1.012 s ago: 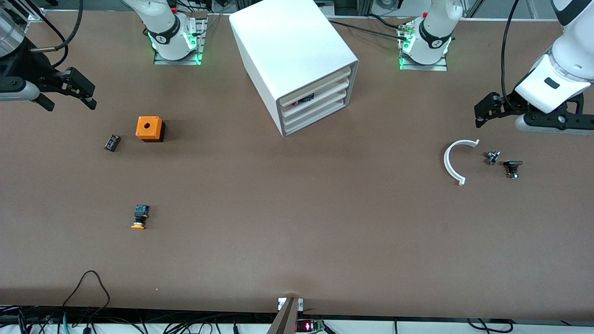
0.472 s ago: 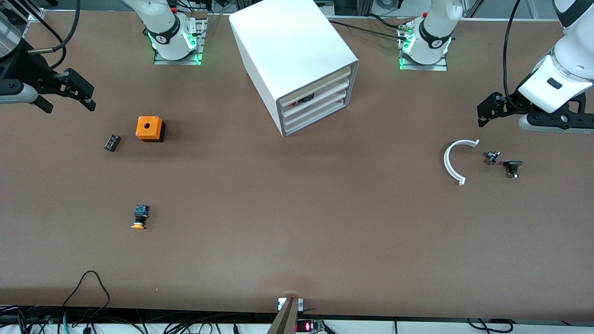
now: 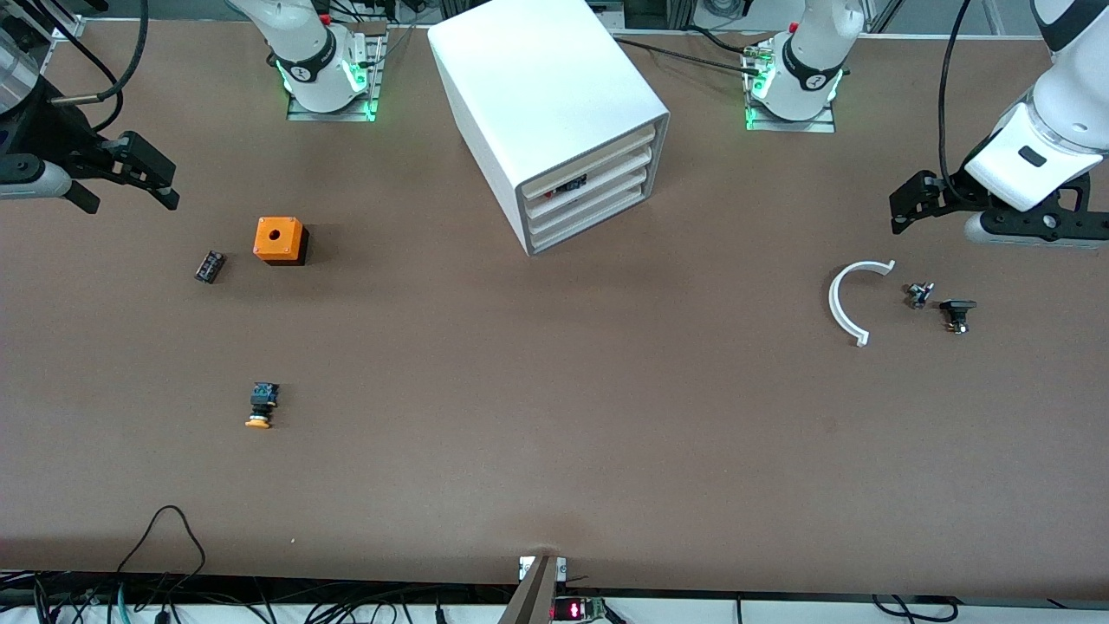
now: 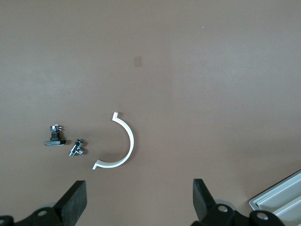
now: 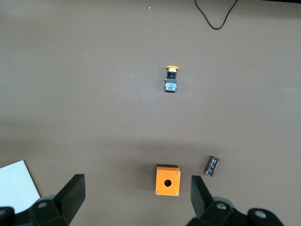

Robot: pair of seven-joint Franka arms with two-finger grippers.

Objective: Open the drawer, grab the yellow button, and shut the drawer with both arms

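The button [image 3: 260, 407] lies on the bare table toward the right arm's end, orange cap toward the front camera; it also shows in the right wrist view [image 5: 171, 79]. The white drawer unit [image 3: 554, 113] stands at mid-table between the arm bases, its drawers [image 3: 589, 195] all pushed in. My right gripper [image 3: 160, 173] hangs open and empty over the table at the right arm's end, beside the orange cube [image 3: 279, 240]. My left gripper [image 3: 903, 208] hangs open and empty over the left arm's end, above a white arc [image 3: 853, 299].
The orange cube with a round hole [image 5: 168, 179] and a small black part [image 3: 209, 265] lie near the right gripper. Two small black-and-silver parts [image 3: 920, 295] [image 3: 956, 313] lie beside the white arc [image 4: 120, 146]. Cables run along the front edge.
Both grippers have shifted only slightly, staying open at their ends of the table. Nothing on the table has moved.
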